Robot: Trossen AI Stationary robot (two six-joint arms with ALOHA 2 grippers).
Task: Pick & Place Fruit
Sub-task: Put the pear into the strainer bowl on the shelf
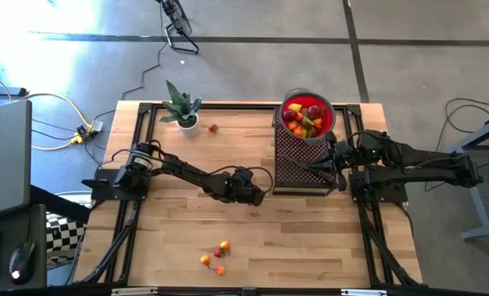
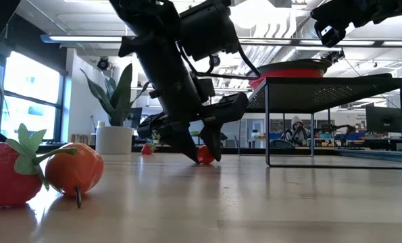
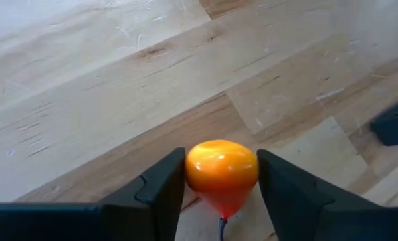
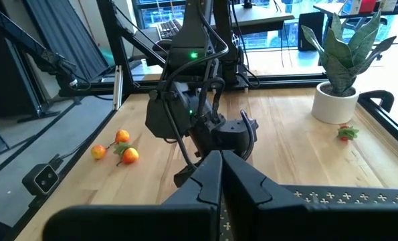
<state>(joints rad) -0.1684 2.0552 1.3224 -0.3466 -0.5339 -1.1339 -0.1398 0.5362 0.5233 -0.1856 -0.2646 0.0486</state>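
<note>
A small orange-red fruit (image 3: pixel 221 173) lies on the wooden table, and my left gripper (image 3: pixel 220 191) has closed on it near the table's middle (image 1: pixel 256 195). The low view shows this fruit (image 2: pixel 205 155) on the tabletop between the slanting fingers. A red bowl (image 1: pixel 326 108) filled with several fruits sits on a black mesh stand (image 1: pixel 297 160) at the far right. My right gripper (image 4: pixel 220 171) hovers shut above that stand, holding nothing. My left gripper pinches the fruit's two opposite sides (image 3: pixel 190 173) between its two fingers. The fingers (image 2: pixel 184 145) slant down onto it from the table's left side. The fruit rests with its underside on the table (image 2: pixel 206 162), its pointed stem end toward the gripper.
A small group of orange and red fruits (image 1: pixel 216 258) lies near the table's front edge. One red fruit (image 1: pixel 214 128) lies beside the potted plant (image 1: pixel 182 107) at the far left. A strawberry (image 2: pixel 8 172) and an orange fruit (image 2: pixel 76 169) loom close in the low view.
</note>
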